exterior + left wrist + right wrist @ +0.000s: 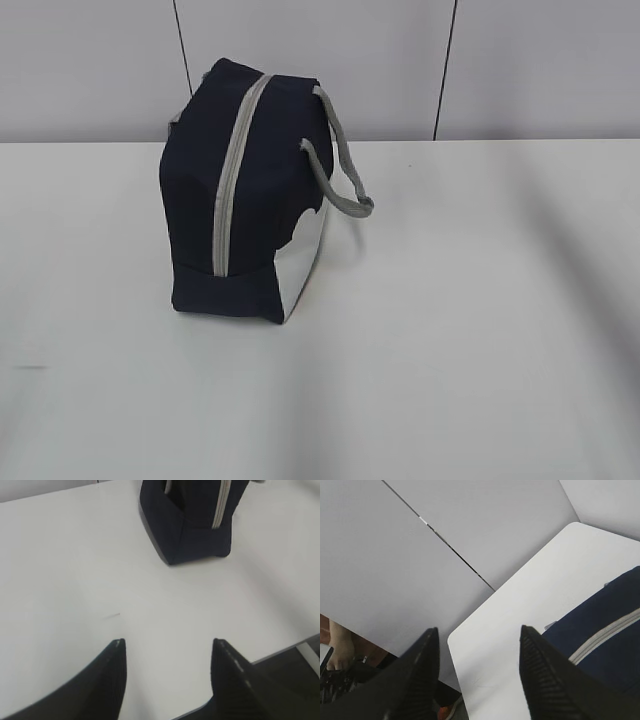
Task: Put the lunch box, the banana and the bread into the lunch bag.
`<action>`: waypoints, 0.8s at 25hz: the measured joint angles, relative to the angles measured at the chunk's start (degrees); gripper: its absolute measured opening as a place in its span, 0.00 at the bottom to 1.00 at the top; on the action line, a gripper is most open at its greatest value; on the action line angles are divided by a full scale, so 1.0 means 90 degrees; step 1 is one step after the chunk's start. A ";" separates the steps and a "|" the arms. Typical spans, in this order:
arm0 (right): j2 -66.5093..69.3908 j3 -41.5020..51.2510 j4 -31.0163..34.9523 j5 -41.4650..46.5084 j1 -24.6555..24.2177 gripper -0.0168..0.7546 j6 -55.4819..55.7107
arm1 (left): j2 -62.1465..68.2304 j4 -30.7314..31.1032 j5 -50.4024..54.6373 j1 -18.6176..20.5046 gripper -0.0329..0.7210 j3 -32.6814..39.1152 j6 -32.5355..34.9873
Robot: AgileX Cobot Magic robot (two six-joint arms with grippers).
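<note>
The navy lunch bag (247,195) stands on the white table (480,320), its grey zipper (232,170) closed along the top and front, grey handles (340,170) hanging to the right. It shows too in the left wrist view (187,520) and the right wrist view (605,635). The lunch box, banana and bread are not in view. My left gripper (167,642) is open and empty above bare table, well short of the bag. My right gripper (479,630) is open and empty, high over the table's corner beside the bag. Neither gripper shows in the exterior view.
A grey panelled wall (400,60) stands behind the table. The table's edge (295,645) runs near my left gripper, and its rounded corner (452,637) lies below my right gripper. A person's foot (340,647) and dark gear are on the floor beyond.
</note>
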 joint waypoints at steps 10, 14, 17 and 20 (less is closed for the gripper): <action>-0.0303 0.0000 0.0000 0.0000 0.0000 0.55 0.0000 | -0.0173 0.0012 0.0000 0.0000 0.45 0.0000 -0.0284; -0.0340 0.0000 0.0000 -0.0004 0.0000 0.55 0.0026 | -0.0173 0.0012 0.0000 0.0000 0.45 0.0000 -0.0309; -0.0340 0.0000 0.0000 -0.0004 0.0000 0.55 0.0051 | -0.0173 0.0012 0.0000 0.0000 0.45 0.0000 -0.0309; -0.0340 0.0000 0.0000 -0.0004 0.0000 0.55 0.0062 | -0.0173 0.0012 0.0000 0.0000 0.44 0.0000 -0.0309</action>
